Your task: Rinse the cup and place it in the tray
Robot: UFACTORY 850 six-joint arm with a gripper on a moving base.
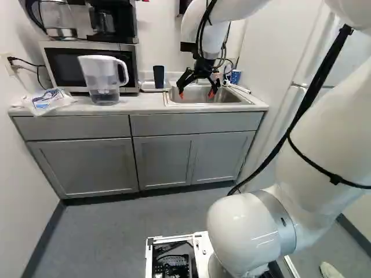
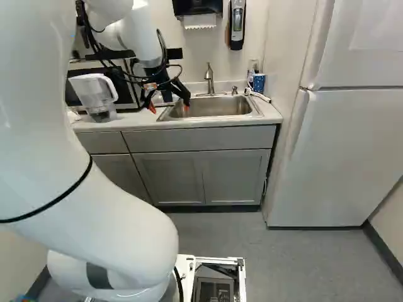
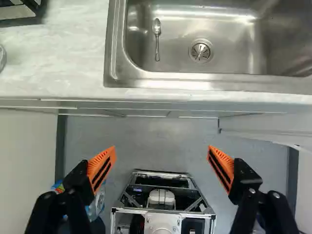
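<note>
The fridge (image 2: 346, 151) stands beside the grey cabinets (image 1: 197, 123). Above them are the microwave (image 1: 61, 62), sink (image 3: 234, 36) and pitcher (image 1: 101, 75). Near the sink, the claw (image 1: 196, 94) is released, its 2 fingers wide apart. Between microwave and sink, the dark cup (image 1: 159, 76) stands upright at the tray (image 1: 151, 89); whether inside, I cannot tell. 1 spoon (image 3: 157, 39) lies in the sink.
</note>
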